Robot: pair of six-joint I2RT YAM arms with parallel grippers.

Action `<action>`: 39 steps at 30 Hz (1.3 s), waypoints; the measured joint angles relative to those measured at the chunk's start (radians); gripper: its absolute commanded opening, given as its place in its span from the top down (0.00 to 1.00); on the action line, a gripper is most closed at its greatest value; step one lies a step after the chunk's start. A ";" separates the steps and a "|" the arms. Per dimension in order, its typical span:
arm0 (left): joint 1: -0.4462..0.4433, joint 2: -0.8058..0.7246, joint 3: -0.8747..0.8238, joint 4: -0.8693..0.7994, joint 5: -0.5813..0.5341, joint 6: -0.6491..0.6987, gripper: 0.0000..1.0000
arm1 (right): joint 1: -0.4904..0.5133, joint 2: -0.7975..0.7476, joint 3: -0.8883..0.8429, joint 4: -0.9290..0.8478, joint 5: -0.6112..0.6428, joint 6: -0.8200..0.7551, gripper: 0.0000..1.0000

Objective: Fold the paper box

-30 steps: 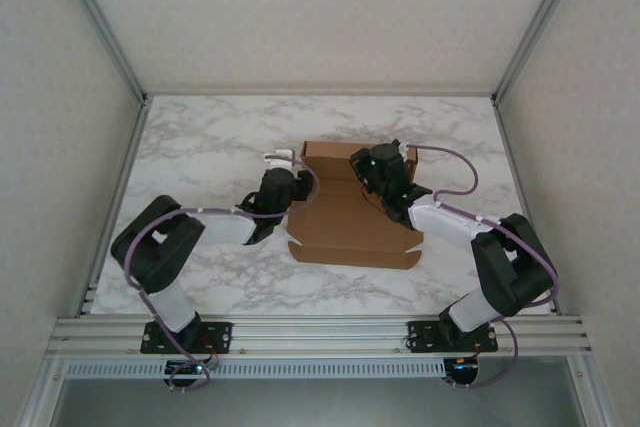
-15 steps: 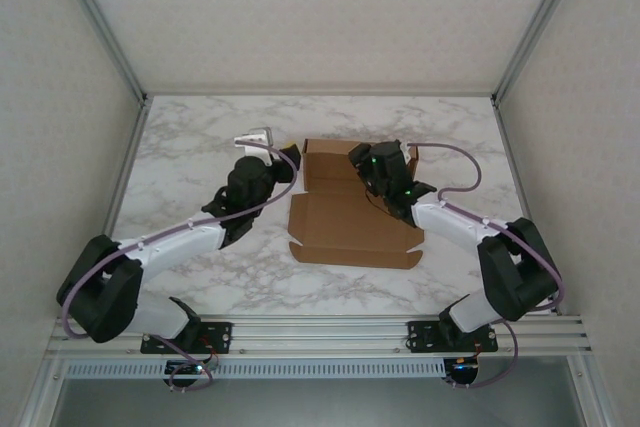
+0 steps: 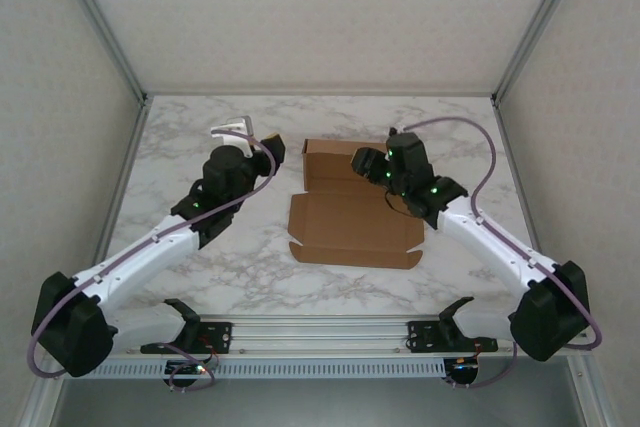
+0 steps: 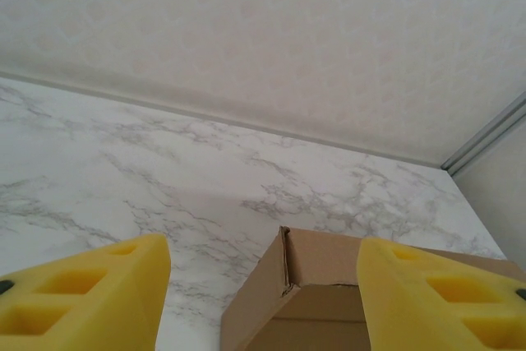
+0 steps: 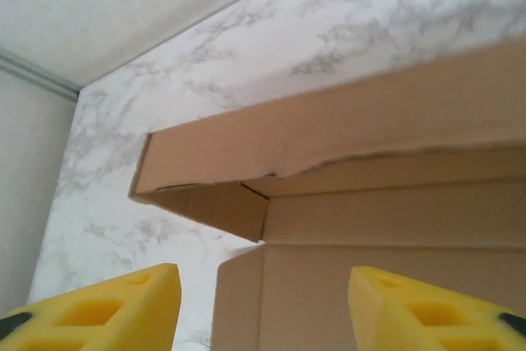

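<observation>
The paper box (image 3: 350, 225) lies on the marble table as a brown cardboard sheet, its rear wall and lid flap (image 3: 332, 159) standing up at the far end. My left gripper (image 3: 270, 149) hovers just left of that far-left corner, open and holding nothing. In the left wrist view the box corner (image 4: 329, 281) sits between the yellow fingers (image 4: 90, 293). My right gripper (image 3: 363, 160) hangs over the rear wall near the far right, open. In the right wrist view the raised flap and inner wall (image 5: 370, 203) lie ahead of the yellow fingers (image 5: 427, 310), apart from them.
The marble table (image 3: 200, 247) is fenced by white walls and aluminium posts at the back corners. A metal rail (image 3: 320, 332) runs along the near edge with both arm bases bolted to it.
The right gripper has opened and let go of the rear wall, drawing slightly right. The left arm has stretched out and pulled its gripper left, away from the box's edge.
</observation>
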 measured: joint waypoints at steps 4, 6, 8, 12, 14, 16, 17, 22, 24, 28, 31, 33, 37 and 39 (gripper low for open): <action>0.000 -0.031 0.001 -0.035 0.003 0.008 0.38 | 0.039 0.064 0.245 -0.153 0.127 -0.303 0.21; 0.000 -0.045 0.001 -0.037 0.004 0.012 0.38 | 0.061 0.106 0.312 -0.169 0.232 -0.487 0.15; 0.000 -0.055 0.000 -0.037 0.008 0.016 0.37 | 0.079 0.138 0.310 -0.159 0.314 -0.667 0.15; 0.000 -0.070 -0.008 -0.034 0.019 0.016 0.38 | 0.100 0.211 0.268 -0.155 0.364 -0.992 0.15; 0.000 -0.076 -0.018 -0.032 0.024 0.015 0.37 | 0.102 0.226 0.250 -0.154 0.354 -1.116 0.14; 0.000 -0.084 -0.031 -0.029 0.028 0.015 0.37 | 0.102 0.233 0.240 -0.151 0.347 -1.226 0.14; 0.000 -0.088 -0.037 -0.029 0.031 0.015 0.37 | 0.102 0.239 0.240 -0.147 0.346 -1.275 0.15; 0.000 -0.103 -0.047 -0.022 0.037 0.015 0.35 | 0.094 0.319 0.257 -0.112 0.359 -1.390 0.17; 0.000 -0.106 -0.047 -0.016 0.037 0.014 0.35 | 0.087 0.361 0.273 -0.110 0.357 -1.406 0.17; 0.000 -0.112 -0.049 -0.014 0.037 0.014 0.35 | 0.074 0.417 0.298 -0.121 0.356 -1.425 0.17; 0.000 -0.113 -0.050 -0.014 0.037 0.014 0.34 | 0.061 0.452 0.333 -0.125 0.366 -1.429 0.20; 0.000 -0.113 -0.050 -0.014 0.037 0.014 0.34 | 0.044 0.477 0.362 -0.126 0.366 -1.426 0.23; 0.000 -0.113 -0.051 -0.014 0.037 0.014 0.34 | -0.014 0.534 0.452 -0.156 0.347 -1.380 0.28; 0.000 -0.113 -0.053 -0.011 0.037 0.014 0.34 | -0.050 0.565 0.500 -0.169 0.323 -1.347 0.29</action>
